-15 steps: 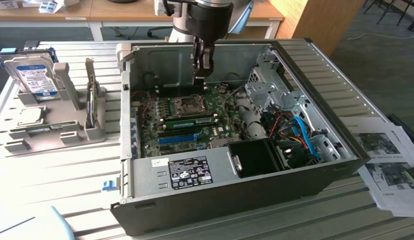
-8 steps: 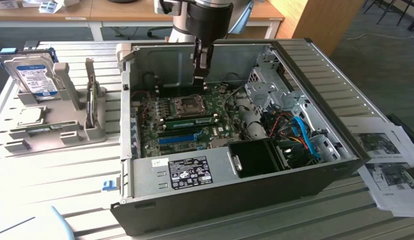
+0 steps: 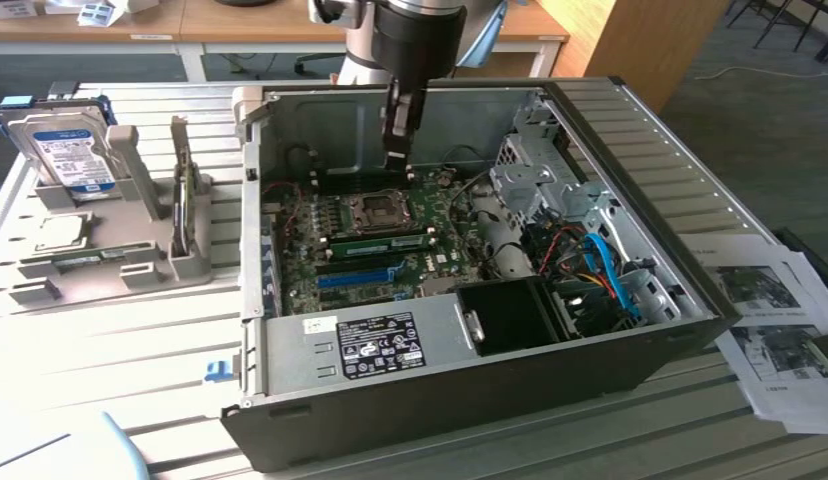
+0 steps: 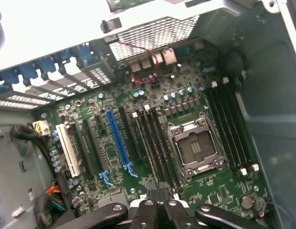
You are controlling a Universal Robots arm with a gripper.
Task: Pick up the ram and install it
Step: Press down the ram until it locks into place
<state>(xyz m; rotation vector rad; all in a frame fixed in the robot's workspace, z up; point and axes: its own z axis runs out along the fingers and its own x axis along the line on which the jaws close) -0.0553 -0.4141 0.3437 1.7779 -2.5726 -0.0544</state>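
The ram (image 3: 382, 241), a long green stick with dark chips, lies along the memory slots just below the empty processor socket (image 3: 382, 208) inside the open computer case (image 3: 654, 190). It looks seated in a slot. My gripper (image 3: 395, 165) hangs above the motherboard, over the socket area, a short way up from the ram. Its fingers are shut together with nothing between them. In the wrist view the gripper (image 4: 159, 190) points at the end of the black memory slots (image 4: 155, 143) beside the socket (image 4: 193, 148); I cannot make out the ram there.
A blue long slot (image 3: 354, 277) (image 4: 118, 141) and a white slot (image 4: 68, 150) run beside the memory slots. The power supply (image 3: 374, 340), drive cage (image 3: 534, 170) and cables crowd the case. A grey fixture holds a hard drive (image 3: 70, 150) and a silver chip (image 3: 61, 232). Papers (image 3: 774, 330) lie on the exterior view's right.
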